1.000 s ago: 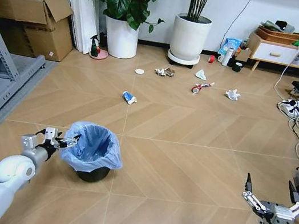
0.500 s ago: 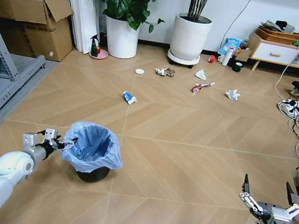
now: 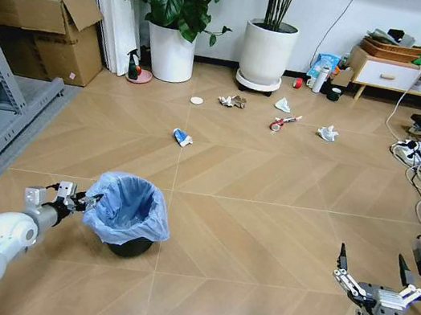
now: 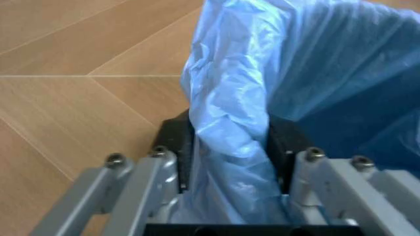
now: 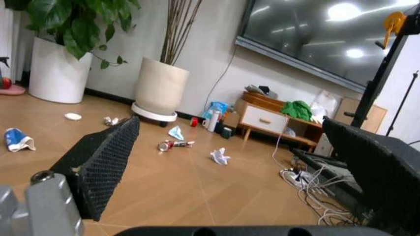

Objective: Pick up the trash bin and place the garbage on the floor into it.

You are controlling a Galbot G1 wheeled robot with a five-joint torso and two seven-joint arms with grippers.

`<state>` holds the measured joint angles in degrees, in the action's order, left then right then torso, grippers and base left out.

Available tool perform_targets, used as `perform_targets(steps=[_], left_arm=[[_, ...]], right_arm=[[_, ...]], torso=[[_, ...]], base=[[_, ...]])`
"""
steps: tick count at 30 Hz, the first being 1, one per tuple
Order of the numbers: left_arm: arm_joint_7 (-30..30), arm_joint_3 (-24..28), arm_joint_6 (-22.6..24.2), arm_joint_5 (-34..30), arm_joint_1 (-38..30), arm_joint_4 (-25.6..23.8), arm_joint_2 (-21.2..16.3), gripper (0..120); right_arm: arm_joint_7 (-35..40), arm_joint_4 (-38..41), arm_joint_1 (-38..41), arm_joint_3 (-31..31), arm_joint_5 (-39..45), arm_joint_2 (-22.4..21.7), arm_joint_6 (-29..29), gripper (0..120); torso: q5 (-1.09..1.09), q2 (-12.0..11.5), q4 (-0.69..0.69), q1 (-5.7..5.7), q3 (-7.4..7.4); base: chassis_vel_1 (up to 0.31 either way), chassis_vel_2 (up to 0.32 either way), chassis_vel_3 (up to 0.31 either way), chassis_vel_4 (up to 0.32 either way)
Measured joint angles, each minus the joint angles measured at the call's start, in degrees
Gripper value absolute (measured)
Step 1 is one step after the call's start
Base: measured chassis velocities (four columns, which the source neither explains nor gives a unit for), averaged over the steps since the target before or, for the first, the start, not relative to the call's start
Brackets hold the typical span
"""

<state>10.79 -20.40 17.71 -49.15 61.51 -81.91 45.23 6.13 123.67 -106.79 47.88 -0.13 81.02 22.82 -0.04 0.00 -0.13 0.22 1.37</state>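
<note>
Two arms reached forward low: the right claw [image 3: 371,268] hung spread above the floor [image 3: 261,240]; the left claw [image 3: 88,203] pinched the trash bin [image 3: 128,210] liner at its rim. Garbage [image 3: 182,137] lay far beyond.

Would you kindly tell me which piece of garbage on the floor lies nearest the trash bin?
The blue-white crushed wrapper, alone on the floor well ahead of the trash bin; the other pieces lie farther back.

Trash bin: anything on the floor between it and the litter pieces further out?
Nothing visible. The trash bin, with the left gripper at its bagged rim, faces bare floor up to the blue-white wrapper. The other pieces lie beyond it, near the plant pots. The right gripper hangs open off to the side.
</note>
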Motion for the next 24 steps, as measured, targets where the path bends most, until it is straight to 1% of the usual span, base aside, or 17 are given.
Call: perform_targets(steps=[1, 4, 5, 8, 10, 13, 15, 19, 21, 22, 24], left_arm=[[0.0, 0.0, 0.0, 0.0, 0.0, 0.0, 0.0, 32], [0.81, -0.5, 0.43, -0.15, 0.95, -1.14, -0.41, 16], [0.81, -0.5, 0.43, -0.15, 0.95, -1.14, -0.41, 16], [1.62, -1.32, 0.86, -0.43, 2.62, -2.85, -0.59, 2], [1.69, -1.71, 0.96, -0.48, 3.25, -3.44, -0.58, 0], [1.31, -3.45, 1.01, -0.61, 4.9, -5.01, -0.39, 0], [1.21, -3.72, 1.01, -0.63, 5.16, -5.24, -0.37, 0], [-0.19, -6.97, 0.98, -0.94, 7.66, -7.79, 0.02, 0], [-0.31, -7.5, 0.98, -0.98, 8.0, -8.19, 0.1, 0], [-0.56, -9.58, 0.91, -1.07, 9.45, -9.85, 0.48, 0], [-1.03, -11.94, 0.76, -1.31, 11.17, -11.52, 0.87, 0]], right_arm=[[0.0, 0.0, 0.0, 0.0, 0.0, 0.0, 0.0, 100], [-0.01, 0.25, -0.16, 0.09, -0.02, -0.02, 0.0, 100], [-0.01, 0.25, -0.16, 0.09, -0.02, -0.02, 0.0, 100], [-0.02, 0.54, -0.27, 0.16, -0.05, -0.06, 0.0, 100], [-0.02, 0.58, -0.31, 0.17, -0.05, -0.07, 0.0, 100], [-0.02, 0.62, -0.34, 0.12, -0.08, -0.1, 0.09, 100], [-0.02, 0.62, -0.34, 0.09, -0.1, -0.11, 0.11, 100], [0.01, 0.62, -0.28, -0.19, -0.2, -0.15, 0.17, 100], [0.07, 0.61, -0.29, -0.26, -0.28, -0.11, 0.2, 100], [0.34, 0.46, -0.48, -0.45, -0.76, 0.02, 0.21, 100], [1.08, -0.12, -0.65, -0.63, -1.56, 0.21, 0.27, 100]], torso=[[0.0, 0.0, 0.0, 0.0, 0.0], [0.0, 0.0, 0.0, 0.0, 0.0], [0.0, 0.0, 0.0, 0.0, 0.0], [0.01, 0.0, 0.0, 0.0, 0.0], [0.0, 0.0, 0.0, 0.0, 0.0], [0.0, 0.0, 0.0, 0.0, 0.0], [0.0, 0.0, 0.0, 0.0, 0.0], [0.0, 0.0, 0.0, 0.0, 0.0], [0.0, 0.0, 0.0, 0.0, 0.0], [-0.01, 0.0, -0.01, 0.0, 0.0], [0.0, 0.0, -0.01, 0.0, 0.0]], base=[[0.0, 0.0, 0.0, 0.0], [0.0, 0.0, 0.0, 0.0], [0.0, 0.0, 0.0, 0.0], [0.0, 0.0, 0.0, 0.0], [0.0, 0.0, 0.0, 0.0], [0.0, 0.0, 0.0, 0.0], [0.0, 0.0, 0.0, 0.0], [0.0, 0.0, 0.0, 0.0], [0.0, 0.0, 0.0, 0.0], [0.0, 0.0, 0.0, 0.0], [0.0, 0.0, 0.0, 0.0]])
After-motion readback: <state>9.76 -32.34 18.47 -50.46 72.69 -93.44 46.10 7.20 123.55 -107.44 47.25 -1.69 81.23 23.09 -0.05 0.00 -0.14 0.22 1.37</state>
